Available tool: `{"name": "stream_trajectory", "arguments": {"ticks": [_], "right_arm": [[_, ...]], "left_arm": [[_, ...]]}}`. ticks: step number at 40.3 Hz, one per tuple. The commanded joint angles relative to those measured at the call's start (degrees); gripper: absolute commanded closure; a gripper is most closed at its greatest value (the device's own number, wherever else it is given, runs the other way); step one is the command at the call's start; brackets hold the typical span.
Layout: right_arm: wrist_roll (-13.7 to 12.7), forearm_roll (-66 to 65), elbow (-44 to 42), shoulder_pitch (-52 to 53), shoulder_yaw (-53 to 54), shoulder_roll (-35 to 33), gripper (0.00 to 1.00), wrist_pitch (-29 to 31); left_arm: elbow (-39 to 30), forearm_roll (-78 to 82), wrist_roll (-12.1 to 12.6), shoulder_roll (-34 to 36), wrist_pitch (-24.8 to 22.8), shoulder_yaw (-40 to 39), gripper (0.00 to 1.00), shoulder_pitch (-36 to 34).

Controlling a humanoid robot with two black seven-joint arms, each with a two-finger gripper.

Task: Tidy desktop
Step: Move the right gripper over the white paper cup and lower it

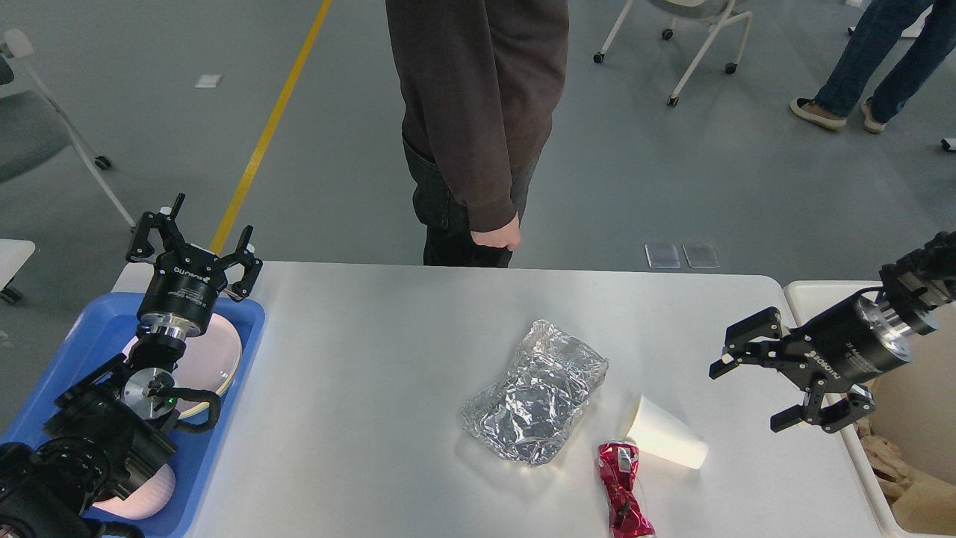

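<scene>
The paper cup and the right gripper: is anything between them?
No. In the head view, only bare desktop separates the paper cup from the open right gripper.

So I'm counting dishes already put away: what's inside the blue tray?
The blue tray shows two pale pink plates, one at the far end and one near. The left arm covers much of both; anything beneath it is hidden.

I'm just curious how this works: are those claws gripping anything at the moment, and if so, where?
No. The left gripper hangs open over the blue tray, and the right gripper is open above the desktop, empty.
</scene>
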Motion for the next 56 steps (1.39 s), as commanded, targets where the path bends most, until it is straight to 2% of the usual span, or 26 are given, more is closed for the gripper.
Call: {"name": "stream_trajectory", "arguments": {"ticks": [1,9,14,16,17,20,25,26,30,36,41,43,45,49,56], "right_arm": [[-0.1,2.6,-0.2,0.3,-2.3,-0.3,0.0,0.6],[0.1,2.7,-0.6,0.2,-2.8,-3.5,0.0,0.6],[-0.7,4.2,-0.7,0.4,-2.9,-1.9,0.0,0.6],[-2.0,6.4,-0.7,0.4,-3.2,-1.4,0.0,0.6],[-5.4,8.6,-0.7,0.5,-3.7,-1.1,0.0,0.6],[-13.2,12.6,-0.6,0.5,-4.0,-0.9,0.04,-1.0],[-29.3,19.7,0.7,0.6,-3.6,-0.4,0.02,-13.1],[-34.7,21.8,1.6,0.8,-3.2,-0.2,0.01,-16.6],[-41.7,25.3,3.3,2.3,-2.6,0.3,0.01,-19.2],[-48.7,33.8,4.9,5.1,-2.9,3.4,0.02,-23.0],[-56.0,41.5,6.3,7.2,-2.6,3.9,0.02,-30.4],[-58.0,44.7,7.1,8.3,-2.5,3.9,0.02,-33.1],[-59.0,48.6,7.5,9.3,-2.6,4.0,0.02,-34.7],[-59.3,51.8,8.3,11.4,-2.8,5.7,0.0,-34.6],[-59.3,45.8,10.3,12.1,-3.2,11.4,0.0,-26.2]], "left_arm": [[0.0,0.0,0.0,0.0,0.0,0.0,0.04,0.0],[0.0,0.0,-0.1,0.0,0.0,0.0,0.04,0.0],[0.0,0.0,-0.1,0.0,0.0,0.0,0.04,0.0],[0.0,0.0,-0.1,0.0,0.0,0.0,0.04,0.0],[0.0,0.0,0.0,0.0,0.0,0.0,0.04,0.0],[0.0,0.0,0.0,0.0,0.0,0.0,0.04,0.0],[0.0,0.0,0.0,0.0,0.0,0.0,0.04,0.0],[0.0,0.0,0.0,0.0,0.0,0.0,0.04,0.0],[0.0,0.0,0.0,0.0,0.0,0.0,0.04,0.0],[0.0,0.0,-0.1,0.0,0.0,0.0,0.04,0.0],[0.0,0.0,0.0,0.0,0.0,0.0,0.04,0.0],[0.0,0.0,0.0,0.0,0.0,0.0,0.04,0.0],[0.0,0.0,0.0,0.0,0.0,0.0,0.04,0.0],[0.0,0.0,0.0,0.0,0.0,0.0,0.04,0.0],[0.0,0.0,0.0,0.0,0.0,0.0,0.04,0.0]]}}
